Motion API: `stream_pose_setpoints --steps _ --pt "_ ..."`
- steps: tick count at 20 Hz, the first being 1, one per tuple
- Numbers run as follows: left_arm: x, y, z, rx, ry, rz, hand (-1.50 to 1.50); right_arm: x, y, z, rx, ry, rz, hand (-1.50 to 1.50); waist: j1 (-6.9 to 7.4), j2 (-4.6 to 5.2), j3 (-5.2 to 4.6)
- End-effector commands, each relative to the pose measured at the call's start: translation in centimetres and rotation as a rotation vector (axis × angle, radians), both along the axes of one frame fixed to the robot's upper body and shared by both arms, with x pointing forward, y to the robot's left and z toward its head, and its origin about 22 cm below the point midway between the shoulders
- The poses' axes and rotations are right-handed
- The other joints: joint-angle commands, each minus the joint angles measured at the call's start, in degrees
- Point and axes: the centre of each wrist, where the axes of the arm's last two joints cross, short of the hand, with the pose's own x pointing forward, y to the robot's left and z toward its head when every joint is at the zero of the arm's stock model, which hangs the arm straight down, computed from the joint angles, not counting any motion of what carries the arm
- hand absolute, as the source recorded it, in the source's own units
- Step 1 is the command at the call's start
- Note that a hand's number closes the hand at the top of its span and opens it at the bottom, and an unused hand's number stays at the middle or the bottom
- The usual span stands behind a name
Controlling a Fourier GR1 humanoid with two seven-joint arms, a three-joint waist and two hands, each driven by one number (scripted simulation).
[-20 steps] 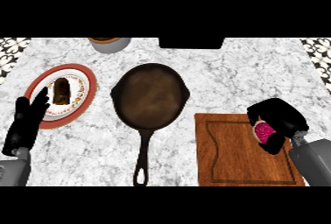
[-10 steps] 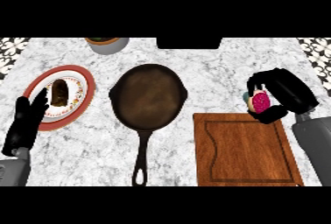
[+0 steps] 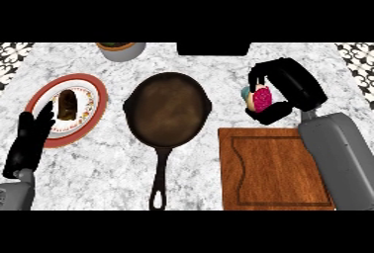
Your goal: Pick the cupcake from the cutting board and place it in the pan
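My right hand [image 3: 292, 89] is curled round the cupcake [image 3: 258, 99], which shows pink frosting and a pale wrapper between the fingers and thumb. It hangs over the marble counter, beyond the far edge of the wooden cutting board [image 3: 274, 170] and just right of the dark pan [image 3: 168, 109]. The pan lies in the middle with nothing in it, its long handle pointing toward me. The cutting board carries nothing. My left hand [image 3: 29, 143] rests open at the lower left, fingers up, overlapping the near rim of a plate.
A red-rimmed plate [image 3: 91, 99] with a dark brown piece of food [image 3: 67, 104] lies at the left. A grey bowl [image 3: 120, 49] stands at the far edge, and a black object [image 3: 213, 48] sits at the top centre. Patterned tiles flank both far corners.
My right hand has lifted the cupcake off the cutting board and carried it away from me and leftward, toward the pan. The left hand has stayed still.
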Motion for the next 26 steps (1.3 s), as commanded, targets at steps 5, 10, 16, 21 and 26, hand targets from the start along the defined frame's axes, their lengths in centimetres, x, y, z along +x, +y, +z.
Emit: stream_pose_setpoints --steps 5,10,16,21,26 --pt "0.9 0.0 1.0 -0.010 -0.009 -0.019 0.00 1.9 11.0 0.4 0.111 0.112 0.025 1.50 0.41 0.18 -0.01" --pt "1.0 -0.4 0.3 -0.022 -0.007 -0.030 0.00 3.6 13.9 -1.9 0.130 0.192 -0.018 1.50 1.46 0.52 -0.01" --pt "1.5 -1.1 -0.7 -0.012 -0.001 -0.056 0.00 4.8 15.8 -3.3 0.115 0.222 -0.043 1.50 2.74 0.87 -0.02" --pt "2.0 -3.2 0.6 0.002 -0.029 -0.104 0.00 4.5 15.7 -5.9 0.119 0.270 -0.048 1.50 5.37 1.26 0.02" --pt "3.4 -3.8 1.4 -0.003 -0.030 -0.113 0.00 4.3 14.8 -7.7 0.179 0.346 -0.026 1.50 6.52 1.85 0.06"
